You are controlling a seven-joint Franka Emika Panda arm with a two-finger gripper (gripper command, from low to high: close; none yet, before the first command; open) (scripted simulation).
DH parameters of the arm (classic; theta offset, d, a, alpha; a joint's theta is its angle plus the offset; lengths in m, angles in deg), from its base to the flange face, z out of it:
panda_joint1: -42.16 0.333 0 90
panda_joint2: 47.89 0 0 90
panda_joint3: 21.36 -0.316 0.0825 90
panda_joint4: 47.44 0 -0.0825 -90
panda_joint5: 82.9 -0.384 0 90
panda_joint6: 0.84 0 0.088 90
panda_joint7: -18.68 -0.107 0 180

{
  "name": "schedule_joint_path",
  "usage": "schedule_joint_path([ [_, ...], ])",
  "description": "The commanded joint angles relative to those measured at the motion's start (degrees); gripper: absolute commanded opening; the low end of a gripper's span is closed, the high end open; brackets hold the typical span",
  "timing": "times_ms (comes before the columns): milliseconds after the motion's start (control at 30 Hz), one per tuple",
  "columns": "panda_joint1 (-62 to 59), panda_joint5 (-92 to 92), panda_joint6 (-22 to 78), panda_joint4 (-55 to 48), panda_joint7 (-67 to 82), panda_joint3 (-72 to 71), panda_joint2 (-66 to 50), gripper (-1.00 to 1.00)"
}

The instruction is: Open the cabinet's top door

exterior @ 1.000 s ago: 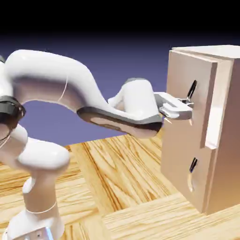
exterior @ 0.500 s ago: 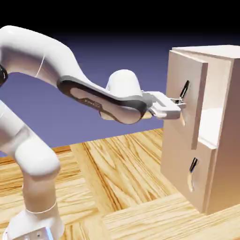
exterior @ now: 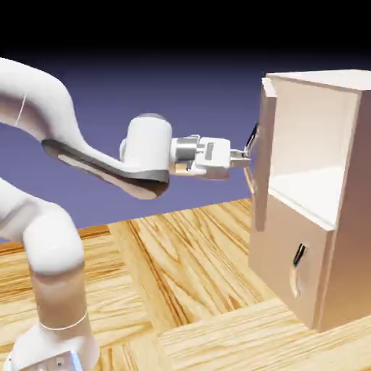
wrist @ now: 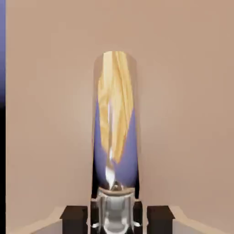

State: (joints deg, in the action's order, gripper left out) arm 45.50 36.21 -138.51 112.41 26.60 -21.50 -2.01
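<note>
White arm (exterior: 87, 163) reaches level across from the exterior view's left toward the cabinet (exterior: 322, 239), which stands on the wooden table (exterior: 188, 275) at the right of that view. Cabinet is tall, boxy, light beige-pink.

Top door (exterior: 262, 156) stands swung wide open, nearly edge-on to the exterior camera, hinged at the cabinet's far-left front corner. The upper compartment (exterior: 311, 152) lies exposed: pale inner walls, a lit shelf floor. Below it, the shorter lower panel (exterior: 290, 264) sits flush and shut, its dark curved handle (exterior: 298, 254) untouched.

Gripper (exterior: 241, 156) is at the top door's outer face, fingers drawn together and clamped on the door handle (exterior: 253, 137), of which only a dark sliver shows past the door's edge in the exterior view.

Hand view: the frame is filled almost wholly by the door's beige-pink face (wrist: 183, 114). The door handle (wrist: 115, 119) runs up the middle as a tall, glossy, rounded bar, mirroring the table's wood grain and the blue-violet backdrop. Its lower end sits between the two dark finger tips (wrist: 74, 218) at the bottom edge, pinched tight. A thin strip of backdrop (wrist: 2, 45) shows down the left margin.

Writing: none legible on cabinet, door or hand. There are faint marks on the robot's base (exterior: 54, 359) at the exterior view's lower left, too small to read.
</note>
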Motion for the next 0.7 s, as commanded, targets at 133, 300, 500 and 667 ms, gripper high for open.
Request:
schedule_joint_path([
  [133, 0.79, -12.42, 6.92, 2.00, 4.98, -6.71, 2.32, -1.00],
  [300, 2.58, -24.88, 15.88, 2.15, 8.61, -14.19, 2.66, -1.00],
  [500, 4.16, -39.60, 29.80, -1.47, 10.63, -24.81, -1.07, -1.00],
  [667, 3.09, -49.21, 42.26, -7.76, 10.22, -33.71, -7.40, -1.00],
])
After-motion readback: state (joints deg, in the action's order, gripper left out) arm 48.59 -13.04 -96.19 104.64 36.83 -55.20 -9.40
